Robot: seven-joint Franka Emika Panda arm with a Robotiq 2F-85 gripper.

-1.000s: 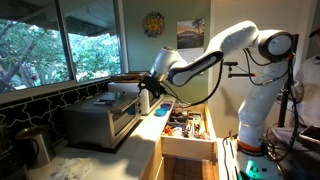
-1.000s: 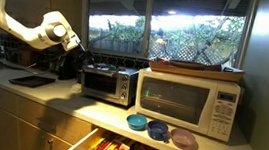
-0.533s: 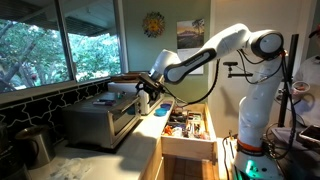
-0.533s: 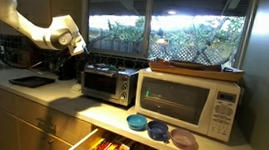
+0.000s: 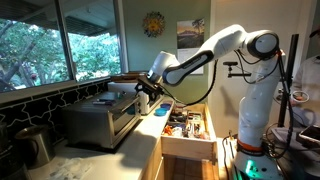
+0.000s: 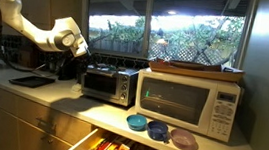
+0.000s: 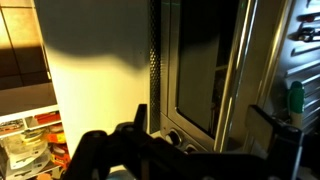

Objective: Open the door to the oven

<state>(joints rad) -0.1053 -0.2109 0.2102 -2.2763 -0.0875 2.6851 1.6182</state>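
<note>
The silver toaster oven (image 6: 109, 82) stands on the counter, and it also shows in the other exterior view (image 5: 103, 120). Its door (image 7: 203, 60), dark glass in a metal frame, is closed, with the bar handle (image 7: 243, 70) along one long edge. The wrist view shows the oven turned on its side, with knobs (image 7: 172, 138) near the bottom. My gripper (image 7: 205, 125) is open and empty, a short way in front of the door, its fingers (image 7: 140, 115) spread either side of the handle edge. In both exterior views the gripper (image 6: 78, 47) (image 5: 150, 88) hovers by the oven's upper front.
A white microwave (image 6: 190, 101) with a wooden board (image 6: 196, 66) on top stands beside the oven. Small bowls (image 6: 159, 130) sit on the counter in front. A drawer (image 5: 187, 128) full of items is pulled open below. A dark tray (image 6: 31, 79) lies on the counter.
The arm has moved the gripper a little closer to the oven's front. The door has stayed closed.
</note>
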